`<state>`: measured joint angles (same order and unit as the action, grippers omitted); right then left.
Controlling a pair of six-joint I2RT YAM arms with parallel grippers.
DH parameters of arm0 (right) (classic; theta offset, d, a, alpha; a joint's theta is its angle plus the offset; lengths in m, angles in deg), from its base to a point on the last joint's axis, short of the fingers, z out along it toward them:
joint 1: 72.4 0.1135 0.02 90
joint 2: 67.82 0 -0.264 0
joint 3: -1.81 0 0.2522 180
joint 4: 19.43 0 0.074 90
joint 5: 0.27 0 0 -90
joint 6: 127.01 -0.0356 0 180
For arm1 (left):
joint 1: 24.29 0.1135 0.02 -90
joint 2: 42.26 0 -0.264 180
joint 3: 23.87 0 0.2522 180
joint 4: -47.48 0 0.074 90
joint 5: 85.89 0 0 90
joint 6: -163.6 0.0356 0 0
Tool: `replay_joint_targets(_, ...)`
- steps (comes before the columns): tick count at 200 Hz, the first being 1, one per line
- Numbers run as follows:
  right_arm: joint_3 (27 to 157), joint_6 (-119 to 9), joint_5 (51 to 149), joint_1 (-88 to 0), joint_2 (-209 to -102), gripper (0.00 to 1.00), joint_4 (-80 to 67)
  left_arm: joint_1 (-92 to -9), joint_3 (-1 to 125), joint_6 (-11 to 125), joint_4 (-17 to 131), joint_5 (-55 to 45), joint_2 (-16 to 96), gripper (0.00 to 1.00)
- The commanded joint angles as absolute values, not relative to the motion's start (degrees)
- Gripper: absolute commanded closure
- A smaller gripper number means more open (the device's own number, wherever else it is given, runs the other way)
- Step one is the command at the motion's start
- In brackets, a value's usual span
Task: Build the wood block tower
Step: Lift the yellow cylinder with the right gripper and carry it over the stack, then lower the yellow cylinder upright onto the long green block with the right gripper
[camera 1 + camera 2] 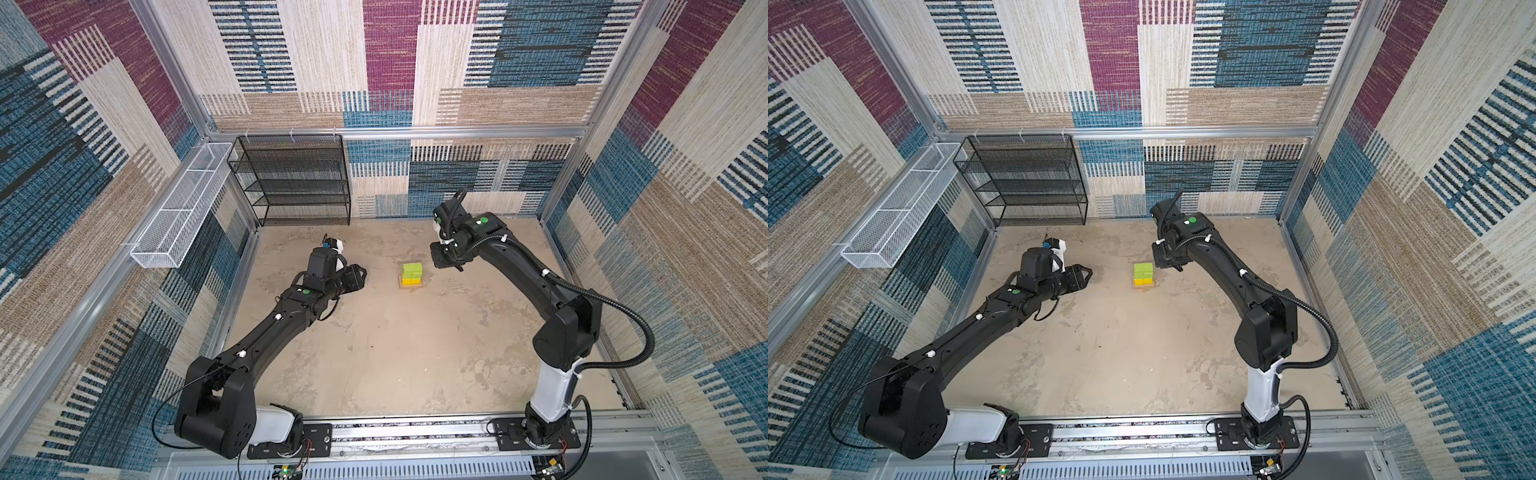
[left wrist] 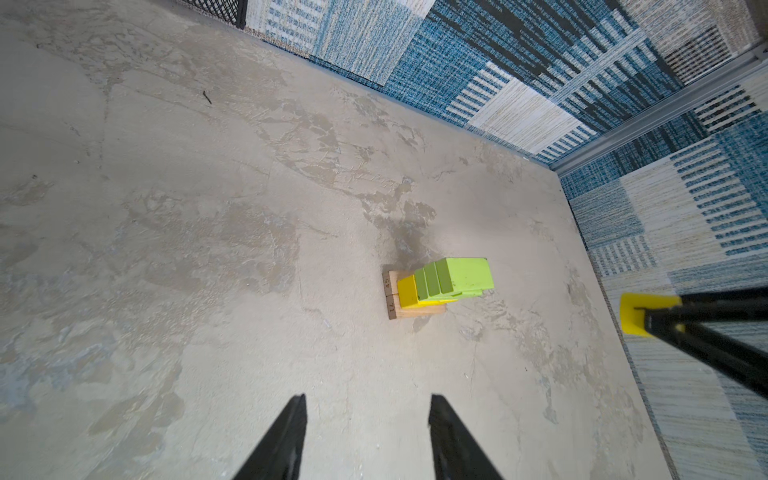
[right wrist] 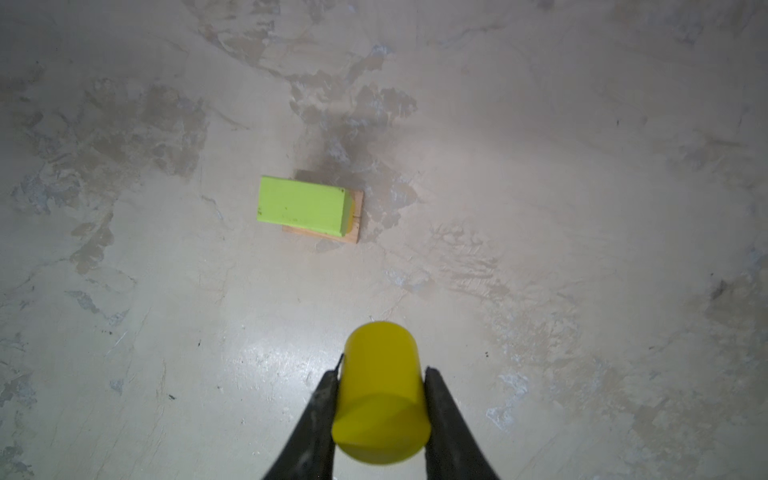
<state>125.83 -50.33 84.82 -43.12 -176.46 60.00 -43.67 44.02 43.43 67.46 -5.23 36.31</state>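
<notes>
The wood block tower [image 1: 411,275] [image 1: 1143,274] stands mid-floor. Tan bars [image 2: 392,299] lie at its base, yellow cubes [image 2: 407,291] sit on them, and lime-green flat pieces [image 2: 465,274] are stacked on top. In the right wrist view the green top [image 3: 303,205] faces the camera. My right gripper [image 3: 384,370] is shut on a short yellow cylinder [image 3: 380,395] [image 2: 631,318], held above the floor just to the right of the tower [image 1: 442,259]. My left gripper [image 2: 368,399] [image 1: 359,274] hovers left of the tower, open and empty.
A black mesh shelf [image 1: 295,178] stands against the back wall at the left. A white wire basket [image 1: 178,212] hangs on the left wall. Carpet-patterned walls enclose the stained floor [image 1: 395,353] on three sides.
</notes>
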Motion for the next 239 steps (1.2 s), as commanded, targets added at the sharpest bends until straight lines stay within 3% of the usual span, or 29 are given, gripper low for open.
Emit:
replay_joint_targets(1,132.19,-47.94,85.54,-43.1,-180.3,0.77,63.74,-43.44,43.68,44.94,68.19,-5.37,35.66,0.48)
replay_joint_targets(97,147.5,-47.5,89.27,-42.8,-193.14,0.77,65.7,-43.08,43.7,46.28,69.49,-4.85,35.18,0.48)
replay_joint_targets(239,150.96,-48.99,86.26,-39.79,-198.72,0.76,67.01,-42.66,43.72,46.97,70.38,-4.85,35.28,0.48)
